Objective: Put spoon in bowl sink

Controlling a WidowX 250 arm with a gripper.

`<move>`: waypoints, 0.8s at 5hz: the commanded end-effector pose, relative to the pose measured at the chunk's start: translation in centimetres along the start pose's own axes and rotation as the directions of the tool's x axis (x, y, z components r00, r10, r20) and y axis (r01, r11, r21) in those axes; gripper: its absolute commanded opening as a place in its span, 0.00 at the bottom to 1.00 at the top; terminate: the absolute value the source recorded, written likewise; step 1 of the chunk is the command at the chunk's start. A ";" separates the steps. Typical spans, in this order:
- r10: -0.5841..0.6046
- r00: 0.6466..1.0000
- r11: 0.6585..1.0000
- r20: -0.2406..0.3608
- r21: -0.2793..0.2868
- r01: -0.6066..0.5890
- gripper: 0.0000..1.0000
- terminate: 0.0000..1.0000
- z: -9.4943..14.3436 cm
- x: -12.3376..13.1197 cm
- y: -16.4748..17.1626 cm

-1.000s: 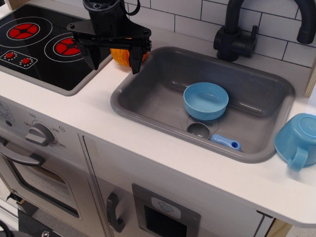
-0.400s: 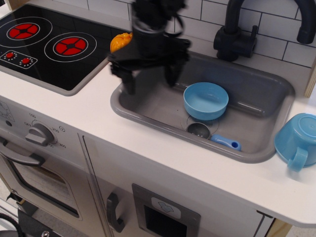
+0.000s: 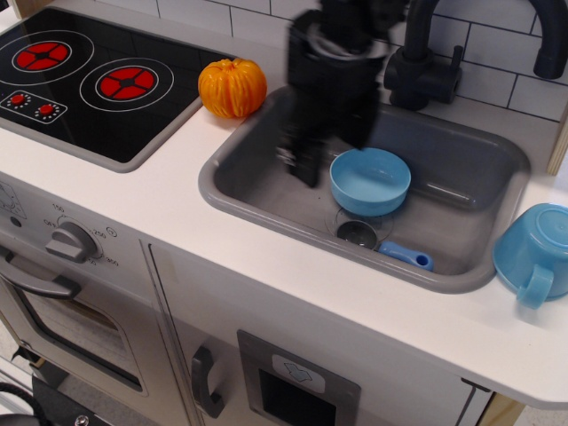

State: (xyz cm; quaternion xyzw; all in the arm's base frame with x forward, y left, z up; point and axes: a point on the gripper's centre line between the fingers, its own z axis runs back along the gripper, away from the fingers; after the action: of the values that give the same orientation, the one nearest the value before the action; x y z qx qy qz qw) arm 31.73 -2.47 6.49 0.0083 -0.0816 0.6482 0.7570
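The spoon (image 3: 382,246) lies on the floor of the grey sink (image 3: 257,206), near the front wall. Its metal scoop sits on the drain mark and its light blue handle points right. The light blue bowl (image 3: 370,180) stands upright and empty in the sink, just behind the spoon. My black gripper (image 3: 333,155) is blurred by motion. It hangs over the left half of the sink, just left of the bowl and well above the spoon. Its fingers look spread and hold nothing.
An orange toy pumpkin (image 3: 232,87) sits on the counter at the sink's back left corner. A black faucet (image 3: 424,71) stands behind the sink. A light blue mug (image 3: 537,253) lies on the counter to the right. The black stove top (image 3: 80,80) is at left.
My gripper has moved right, from above the stove edge and pumpkin to over the sink beside the bowl, uncovering the pumpkin. The spoon and bowl have not moved.
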 end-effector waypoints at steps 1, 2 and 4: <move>0.137 0.983 0.990 -0.122 -0.026 -0.141 1.00 0.00 0.7 -3.6 -3.0; 0.181 0.977 0.983 -0.115 -0.019 -0.185 1.00 0.00 -0.6 -5.3 -3.3; 0.176 0.981 0.984 -0.084 0.005 -0.176 1.00 0.00 -3.8 -7.5 -3.2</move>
State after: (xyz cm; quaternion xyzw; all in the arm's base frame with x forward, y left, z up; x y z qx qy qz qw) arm 32.31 -10.24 0.07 -0.0016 -0.0388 0.7117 0.7014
